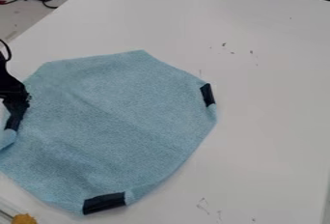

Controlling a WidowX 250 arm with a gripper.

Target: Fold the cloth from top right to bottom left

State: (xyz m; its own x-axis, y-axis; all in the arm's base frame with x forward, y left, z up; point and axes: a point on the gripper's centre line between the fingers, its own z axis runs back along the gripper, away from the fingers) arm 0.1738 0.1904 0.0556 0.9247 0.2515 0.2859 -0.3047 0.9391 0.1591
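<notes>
Beside the jaws of the black gripper point(17, 103): light-blue cloth point(116, 117), mostly spread on the white table point(270, 131).
Impossible to tell whether pinching or spread; fold apparently unstarted, calling next for a top-right grasp.

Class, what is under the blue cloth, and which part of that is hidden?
The blue cloth lies on the white table, which shows beyond its right edge. The part directly beneath is covered, so any marks there cannot be seen.
</notes>
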